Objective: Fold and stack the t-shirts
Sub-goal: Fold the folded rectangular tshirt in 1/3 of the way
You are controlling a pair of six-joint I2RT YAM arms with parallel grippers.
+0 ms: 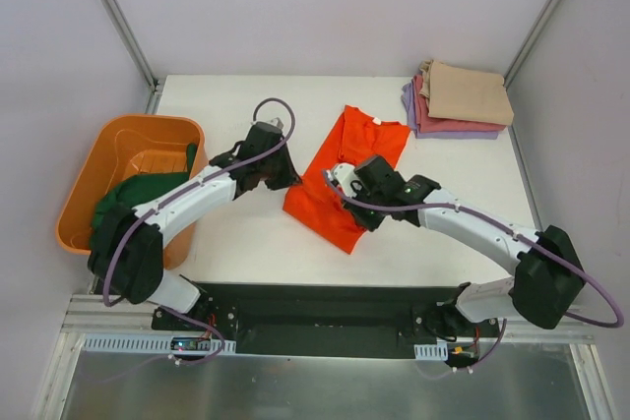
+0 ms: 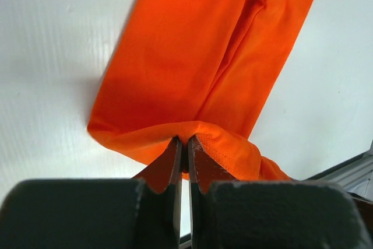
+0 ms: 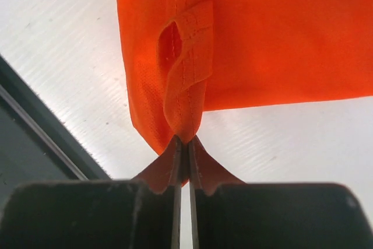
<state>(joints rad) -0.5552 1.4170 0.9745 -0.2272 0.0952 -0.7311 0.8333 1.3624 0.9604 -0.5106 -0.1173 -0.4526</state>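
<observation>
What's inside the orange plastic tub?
A crumpled dark green cloth t-shirt lies at the near end of the tub; the far end looks bare. The left arm covers part; anything beneath is hidden.

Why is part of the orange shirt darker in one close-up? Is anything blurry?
Left wrist view: shadow darkens the orange t-shirt at its lower left edge; the near jaws look slightly soft. Right wrist view: evenly lit, stitching sharp. Top view: even light, nothing blurred.
</observation>
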